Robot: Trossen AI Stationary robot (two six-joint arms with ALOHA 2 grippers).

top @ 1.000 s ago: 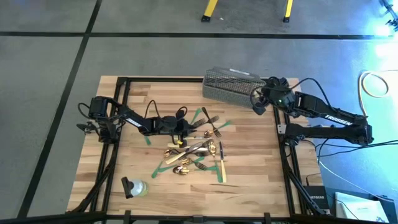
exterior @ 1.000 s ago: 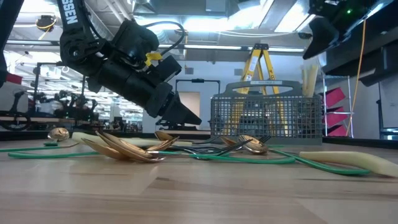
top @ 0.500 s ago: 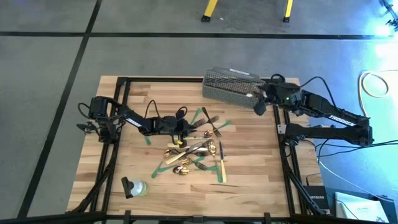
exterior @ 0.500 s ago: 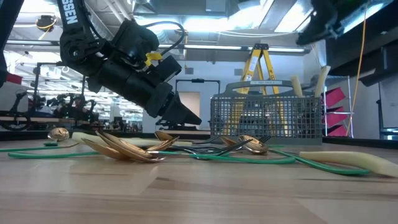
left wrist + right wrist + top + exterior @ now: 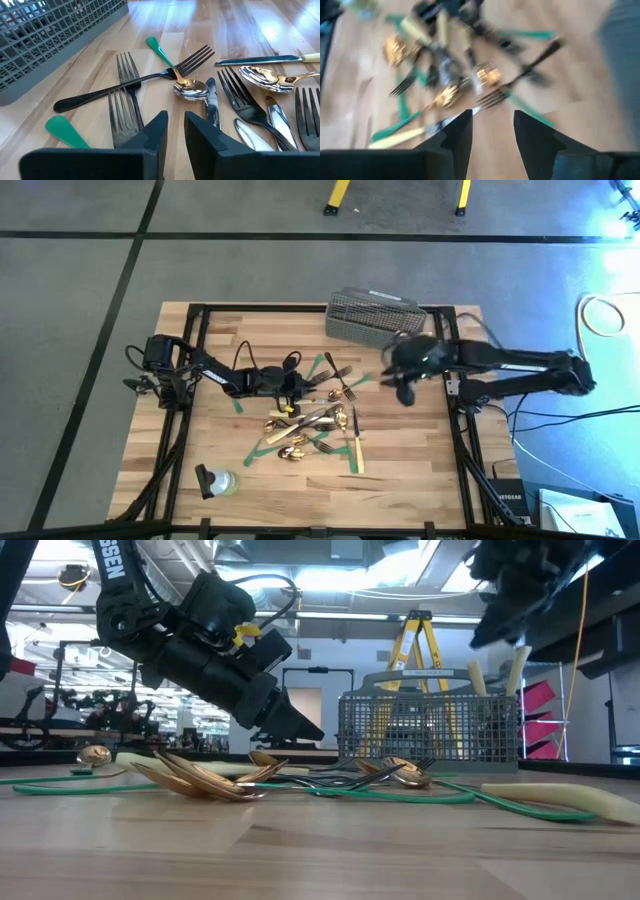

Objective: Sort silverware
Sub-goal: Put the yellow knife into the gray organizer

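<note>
The silverware (image 5: 315, 418) lies in a loose pile mid-table: dark forks (image 5: 125, 87), gold spoons (image 5: 191, 89), and a cream-handled knife (image 5: 355, 452). My left gripper (image 5: 297, 385) hovers low at the pile's left side. It is open by a narrow gap (image 5: 176, 125) with nothing in it. My right gripper (image 5: 405, 390) hangs open above the table between the pile and the grey mesh basket (image 5: 372, 315). It tips down toward the pile (image 5: 492, 117) and holds nothing. Cream handles (image 5: 517, 665) stick up out of the basket (image 5: 430, 725).
A small clear bottle with a dark cap (image 5: 215, 480) lies near the table's front left corner. Black frame rails (image 5: 447, 420) run along the table's sides. Bare wood lies between the pile and the right rail, and along the near edge.
My right gripper has swung from above the basket toward the table's middle and near side. It has dropped lower and tipped downward to face the pile. The cream handles that stood upright under it a second ago now lean apart in the basket.
</note>
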